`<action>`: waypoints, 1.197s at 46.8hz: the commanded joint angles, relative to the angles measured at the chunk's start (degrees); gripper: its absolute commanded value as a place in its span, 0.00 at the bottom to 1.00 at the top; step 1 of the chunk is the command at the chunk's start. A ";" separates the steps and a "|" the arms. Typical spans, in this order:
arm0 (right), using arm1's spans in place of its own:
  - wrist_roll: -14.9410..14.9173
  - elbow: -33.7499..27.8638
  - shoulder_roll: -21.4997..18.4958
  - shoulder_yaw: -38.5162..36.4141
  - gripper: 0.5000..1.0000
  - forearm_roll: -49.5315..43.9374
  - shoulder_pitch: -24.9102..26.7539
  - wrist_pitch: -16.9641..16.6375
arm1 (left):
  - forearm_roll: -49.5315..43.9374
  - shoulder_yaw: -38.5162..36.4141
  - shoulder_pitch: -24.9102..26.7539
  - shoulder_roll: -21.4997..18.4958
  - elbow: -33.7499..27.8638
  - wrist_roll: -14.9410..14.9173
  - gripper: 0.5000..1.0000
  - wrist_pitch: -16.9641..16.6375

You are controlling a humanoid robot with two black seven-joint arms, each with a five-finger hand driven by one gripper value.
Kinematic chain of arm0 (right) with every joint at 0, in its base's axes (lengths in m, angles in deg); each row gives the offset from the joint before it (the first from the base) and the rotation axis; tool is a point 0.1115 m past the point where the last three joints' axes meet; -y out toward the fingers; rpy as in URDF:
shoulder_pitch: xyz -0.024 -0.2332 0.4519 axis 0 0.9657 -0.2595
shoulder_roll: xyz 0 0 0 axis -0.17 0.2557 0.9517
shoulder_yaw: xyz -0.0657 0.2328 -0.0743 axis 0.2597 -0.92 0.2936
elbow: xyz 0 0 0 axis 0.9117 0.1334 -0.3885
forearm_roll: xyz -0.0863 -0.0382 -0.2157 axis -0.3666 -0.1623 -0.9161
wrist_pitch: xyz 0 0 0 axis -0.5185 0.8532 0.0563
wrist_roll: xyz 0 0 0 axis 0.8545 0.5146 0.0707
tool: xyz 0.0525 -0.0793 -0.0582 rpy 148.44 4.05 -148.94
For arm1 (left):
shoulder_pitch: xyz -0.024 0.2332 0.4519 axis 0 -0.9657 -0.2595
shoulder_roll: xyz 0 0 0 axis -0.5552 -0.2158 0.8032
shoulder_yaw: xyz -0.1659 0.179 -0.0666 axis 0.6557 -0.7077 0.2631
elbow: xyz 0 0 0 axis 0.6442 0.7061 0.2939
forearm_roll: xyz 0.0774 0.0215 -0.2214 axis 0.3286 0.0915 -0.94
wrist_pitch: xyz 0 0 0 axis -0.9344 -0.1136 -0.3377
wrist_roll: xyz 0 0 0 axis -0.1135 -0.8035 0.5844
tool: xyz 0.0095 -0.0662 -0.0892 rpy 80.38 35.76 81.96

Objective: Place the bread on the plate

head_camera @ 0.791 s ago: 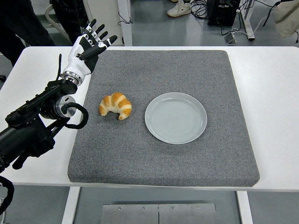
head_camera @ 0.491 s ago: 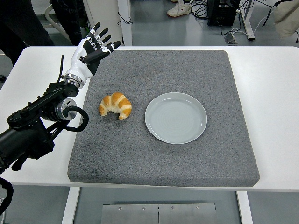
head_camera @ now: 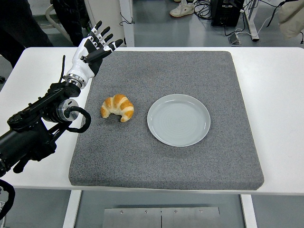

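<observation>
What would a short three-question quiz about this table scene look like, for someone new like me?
1. True or false: the croissant lies on the plate.
2. Which robot hand is in view? A) left B) right C) both
3. Fill in: the left hand's fingers are ____ and hold nothing.

Key
1. False: it lies on the grey mat, left of the plate and apart from it.
2. A: it is raised over the mat's far left corner.
3. Spread.

On the mat (head_camera: 190,156), the croissant (head_camera: 118,108) lies just left of the plate (head_camera: 178,119), apart from it.
</observation>
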 commanded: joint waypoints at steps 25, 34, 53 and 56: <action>-0.03 0.00 0.00 0.09 1.00 0.01 0.00 0.00 | -0.09 0.00 0.41 0.14 0.08 0.00 0.92 0.02; -0.03 0.00 0.00 0.09 1.00 0.01 0.00 0.00 | -0.09 0.00 0.41 0.14 0.08 -0.09 0.92 0.02; -0.03 0.00 0.00 0.09 1.00 0.01 0.00 0.00 | -0.09 -0.09 0.77 0.32 0.17 -0.44 0.92 -0.68; -0.03 0.00 0.00 0.09 1.00 0.01 0.00 0.00 | -0.09 -0.09 0.77 0.32 0.08 -0.44 0.92 -0.68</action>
